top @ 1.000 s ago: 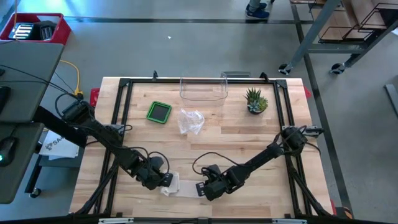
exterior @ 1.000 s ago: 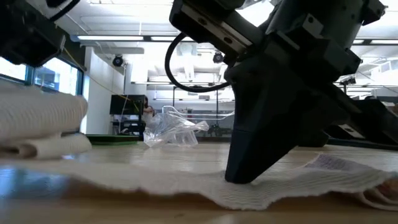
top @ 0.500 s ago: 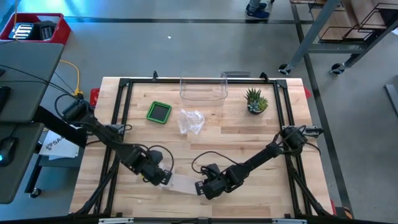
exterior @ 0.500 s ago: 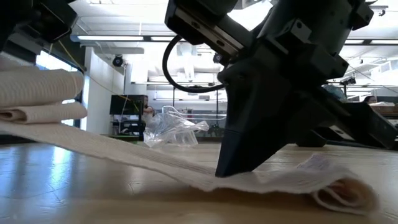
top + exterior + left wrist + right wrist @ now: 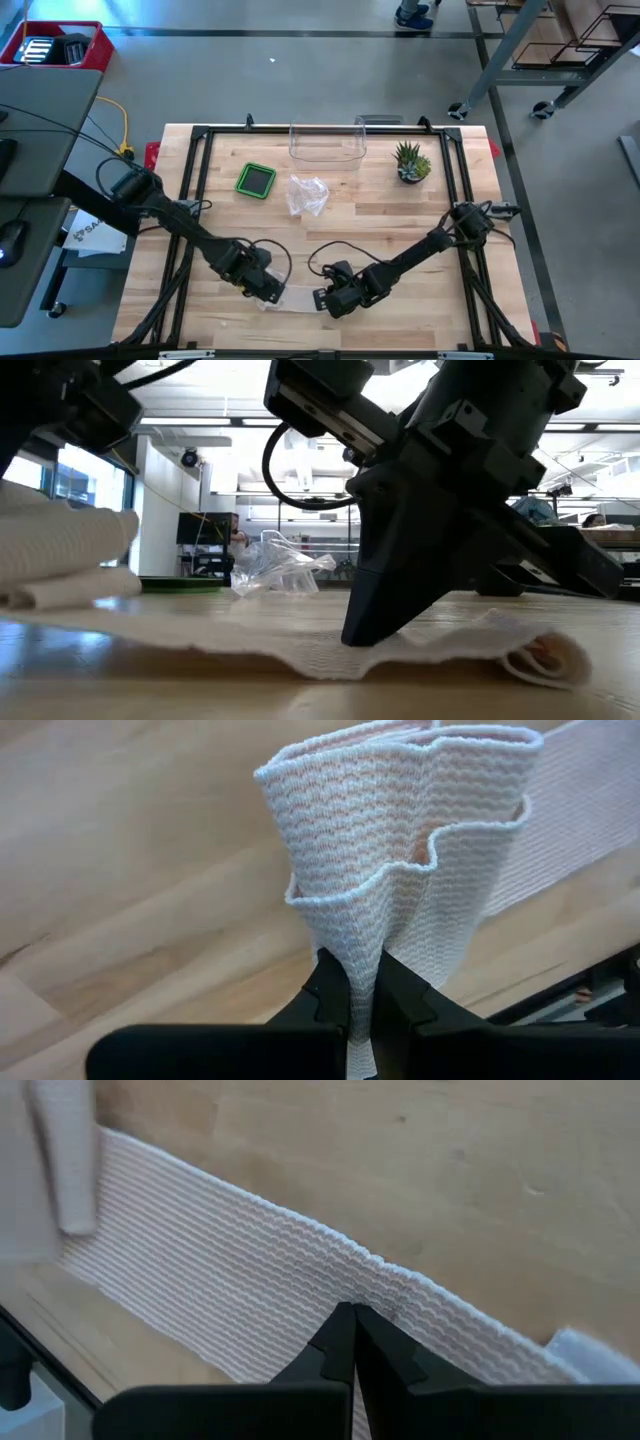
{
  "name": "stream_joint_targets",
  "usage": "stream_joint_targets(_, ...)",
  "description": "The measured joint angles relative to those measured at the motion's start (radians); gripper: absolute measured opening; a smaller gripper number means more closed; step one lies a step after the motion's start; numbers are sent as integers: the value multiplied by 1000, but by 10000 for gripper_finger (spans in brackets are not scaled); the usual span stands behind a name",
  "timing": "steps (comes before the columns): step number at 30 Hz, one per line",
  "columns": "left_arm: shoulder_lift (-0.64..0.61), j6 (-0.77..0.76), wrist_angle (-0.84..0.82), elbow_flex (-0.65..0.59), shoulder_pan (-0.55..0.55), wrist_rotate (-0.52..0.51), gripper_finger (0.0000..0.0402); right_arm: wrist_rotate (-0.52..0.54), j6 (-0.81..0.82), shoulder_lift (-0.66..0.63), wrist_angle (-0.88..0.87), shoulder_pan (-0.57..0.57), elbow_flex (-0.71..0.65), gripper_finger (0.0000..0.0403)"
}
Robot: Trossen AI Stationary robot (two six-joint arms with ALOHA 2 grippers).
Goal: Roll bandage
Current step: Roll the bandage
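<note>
We find the left gripper (image 5: 360, 982) pinched on the folded end of the bandage (image 5: 400, 870), which stands up from its fingertips in loose, wavy layers. In the high view this gripper (image 5: 268, 288) sits near the front edge of the table (image 5: 400, 225), the bandage (image 5: 297, 297) lying flat as a short strip between it and the right gripper (image 5: 325, 300). The right gripper (image 5: 352, 1325) has its fingers pressed together, tips bearing down on the flat strip to pin it against the wood.

In our judgement the step in hand is turning the held end over the strip. To do it well, we would keep the pin firm, keep the strip taut and straight, and turn the folds evenly so the layers stack without skewing; the present folds look slack.

Beyond, the table carries a green container (image 5: 256, 180), a crumpled clear bag (image 5: 307, 194), a clear bin (image 5: 326, 145) and a small potted plant (image 5: 411, 162). The low view shows an open workshop with ceiling lights behind.
</note>
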Motion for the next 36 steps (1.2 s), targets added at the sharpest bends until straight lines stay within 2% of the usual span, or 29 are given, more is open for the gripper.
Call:
stream_joint_targets(9,131,69,-152,223,6,-74,7,0,0,0,-2,-12,-1,0)
stream_joint_targets(16,221,89,-147,331,25,-104,7,1,0,0,-1,-11,-1,0)
stream_joint_targets(30,237,79,-13,335,43,-95,14,1,0,0,4,-11,-2,0)
stream_joint_targets(36,237,66,25,334,43,-123,54,3,0,0,5,-11,-2,0)
